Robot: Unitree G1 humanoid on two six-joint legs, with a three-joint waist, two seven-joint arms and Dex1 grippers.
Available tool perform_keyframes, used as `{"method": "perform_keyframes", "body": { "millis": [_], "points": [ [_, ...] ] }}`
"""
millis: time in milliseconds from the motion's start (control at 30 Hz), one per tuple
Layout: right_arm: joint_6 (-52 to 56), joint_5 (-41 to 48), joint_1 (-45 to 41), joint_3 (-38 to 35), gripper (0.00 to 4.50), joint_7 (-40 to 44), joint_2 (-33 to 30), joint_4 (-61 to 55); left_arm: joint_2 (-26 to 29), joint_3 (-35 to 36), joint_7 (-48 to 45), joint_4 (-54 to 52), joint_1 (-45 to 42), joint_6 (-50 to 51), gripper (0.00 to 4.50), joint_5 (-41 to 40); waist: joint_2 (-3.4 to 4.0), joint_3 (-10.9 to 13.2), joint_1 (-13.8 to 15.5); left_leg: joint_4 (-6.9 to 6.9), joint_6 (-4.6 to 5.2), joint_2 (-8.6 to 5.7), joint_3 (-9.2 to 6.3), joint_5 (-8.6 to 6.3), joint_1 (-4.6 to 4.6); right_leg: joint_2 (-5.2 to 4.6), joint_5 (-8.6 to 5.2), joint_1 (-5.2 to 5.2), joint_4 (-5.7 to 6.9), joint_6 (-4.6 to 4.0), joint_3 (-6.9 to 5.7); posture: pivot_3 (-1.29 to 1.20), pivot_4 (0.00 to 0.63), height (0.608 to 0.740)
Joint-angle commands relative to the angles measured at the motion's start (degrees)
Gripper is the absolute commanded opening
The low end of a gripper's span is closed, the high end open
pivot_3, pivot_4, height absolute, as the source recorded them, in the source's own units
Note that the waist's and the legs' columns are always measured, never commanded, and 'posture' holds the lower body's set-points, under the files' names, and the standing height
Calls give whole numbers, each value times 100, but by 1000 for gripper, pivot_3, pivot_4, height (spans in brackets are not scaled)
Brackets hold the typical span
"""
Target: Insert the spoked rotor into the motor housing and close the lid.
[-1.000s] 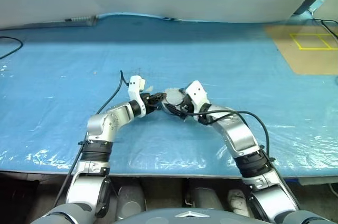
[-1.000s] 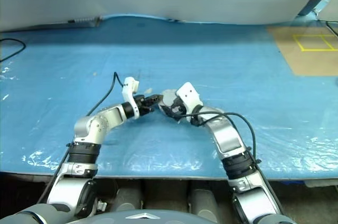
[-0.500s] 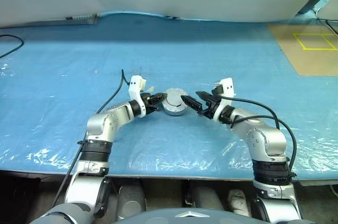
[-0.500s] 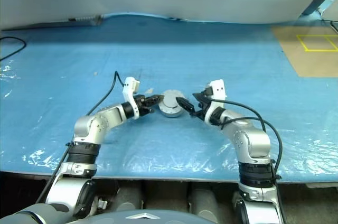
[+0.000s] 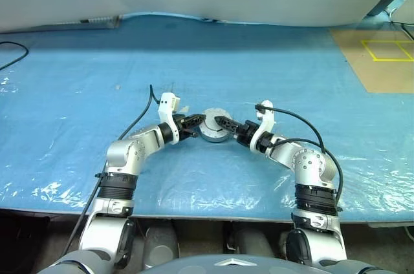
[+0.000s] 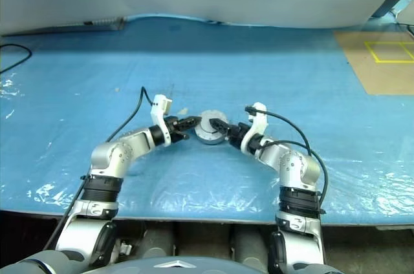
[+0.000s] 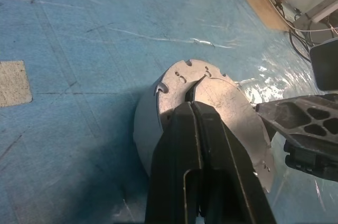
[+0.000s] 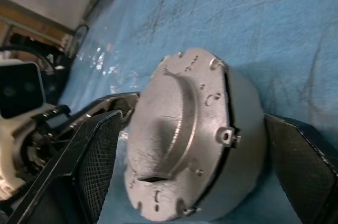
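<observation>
Housing (image 5: 213, 133) sits on the blue sheet (image 5: 272, 73) over my desk, between my two pincers, with the lid (image 8: 174, 129) already on top of it, so it reads as one silver drum. In the right wrist view the lid shows a raised centre, small holes and notched tabs around its edge, and a thin seam runs where it meets the wall below. My left pincer (image 7: 194, 109) is pressed together, its black tips just at the drum's left rim. My right pincer (image 8: 208, 174) is spread wide, one finger over the lid of the drum, the other low beside the wall, and I cannot tell whether they touch it. A brown board (image 5: 381, 61) with yellow lines lies far off to my right, and a black cable (image 5: 10, 54) trails at the far left.
</observation>
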Motion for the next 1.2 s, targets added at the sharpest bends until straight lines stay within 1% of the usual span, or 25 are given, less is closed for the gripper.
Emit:
{"method": "perform_keyframes", "body": {
  "millis": [33,133,200,367,400,433,633,733,833,933,1000,1100,1200],
  "points": [
    [375,767,-140,-435,4461,-129,243,-54,-44,-249,-25,23,112,85,0,97,0,0,0,-2,0,0,0,0,0,0,0,0,-2,0,0,0,150,740],
    [620,1154,-188,-770,3887,-328,372,12,-54,-260,-35,27,124,81,0,109,1,0,-5,-9,-1,0,0,0,2,1,0,0,-4,0,0,0,150,740],
    [799,1393,-192,-913,3229,-415,401,16,-62,-261,-44,23,132,85,0,116,2,0,-5,-10,-1,0,0,0,2,1,1,-1,-4,1,0,0,150,740],
    [1181,1627,-5,-795,1429,-460,298,-185,-78,-255,-66,21,150,88,0,142,3,0,12,-12,-1,0,0,1,0,1,4,1,-13,6,-4,0,150,740],
    [1216,1618,43,-739,1197,-458,267,-221,-85,-254,-71,23,151,84,0,145,4,0,11,-13,-1,0,-1,1,0,1,5,2,-16,9,-6,0,150,740],
    [1236,1612,76,-702,1131,-461,249,-247,-91,-252,-74,23,151,82,0,147,4,0,10,-13,-1,-1,0,1,0,1,7,2,-17,11,-5,0,150,740],
    [1162,1401,261,-364,1131,-427,66,-392,-171,-145,-69,-14,108,24,0,76,7,-2,17,-16,-2,0,-1,1,0,1,14,5,-21,23,-6,0,150,740],
    [1044,1316,349,-201,1131,-406,-4,-430,-289,138,-19,-39,15,75,0,-159,7,-2,15,-16,-2,-1,-1,1,3,0,15,13,-24,25,-6,0,150,740],
    [957,1380,363,-257,1131,-450,59,-408,-410,536,53,-12,-81,208,0,-466,7,-2,-10,-15,-2,1,0,1,2,1,4,16,-24,5,-6,0,150,740],
    [912,1701,248,-608,1131,-592,248,-350,-489,951,206,70,-133,400,598,-768,8,-1,-24,-15,-2,4,0,1,0,4,4,15,-24,2,-7,0,150,740],
    [871,1906,156,-813,1131,-729,345,-313,-545,1203,332,97,-132,505,1228,-984,8,-1,-20,-16,-2,4,0,1,2,4,4,9,-26,2,-9,0,150,740],
    [751,2285,-62,-1146,1131,-1002,471,-192,-679,1749,629,131,-135,692,2261,-1533,8,-1,-18,-15,-2,2,-1,2,-31,5,19,-25,-25,23,-9,0,150,740],
    [622,2573,-257,-1342,1131,-1271,549,-89,-836,2302,987,144,-144,826,3305,-2118,9,0,-13,-10,-2,1,-7,2,-63,5,21,-45,-24,24,-14,0,150,740]
  ]
}}
